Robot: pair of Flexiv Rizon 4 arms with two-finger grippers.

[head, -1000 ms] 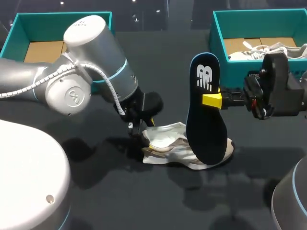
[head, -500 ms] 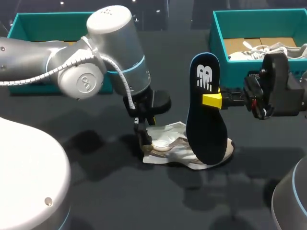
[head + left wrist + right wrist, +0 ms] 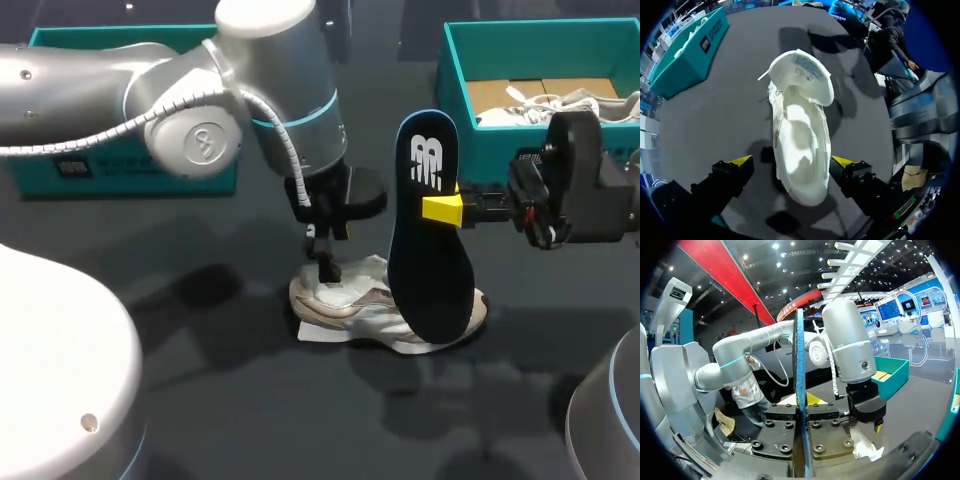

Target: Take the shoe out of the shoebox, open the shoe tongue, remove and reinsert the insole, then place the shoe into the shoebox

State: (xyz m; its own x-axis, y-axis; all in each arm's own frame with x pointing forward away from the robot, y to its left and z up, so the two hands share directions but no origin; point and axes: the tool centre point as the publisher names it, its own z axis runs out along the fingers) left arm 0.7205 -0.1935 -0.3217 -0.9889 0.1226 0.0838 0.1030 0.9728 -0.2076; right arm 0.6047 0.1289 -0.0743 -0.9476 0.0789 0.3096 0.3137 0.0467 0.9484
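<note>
On the dark table, just in front of the teal cardboard shoebox (image 3: pixel 500 145), sits the white mesh sneaker (image 3: pixel 350 305), tongue pulled open; the left gripper (image 3: pixel 791 161) hangs over it, fingers spread wide either side of its heel end; the right gripper (image 3: pixel 445 208) pinches the dark blue foam insole (image 3: pixel 425 250), upright beside the sneaker.

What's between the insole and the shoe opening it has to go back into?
The left gripper hangs directly over the shoe, its open fingers on either side of the opening. The opening itself looks empty, with the tongue folded back. The right gripper holds the insole upright over the shoe's right end.
</note>
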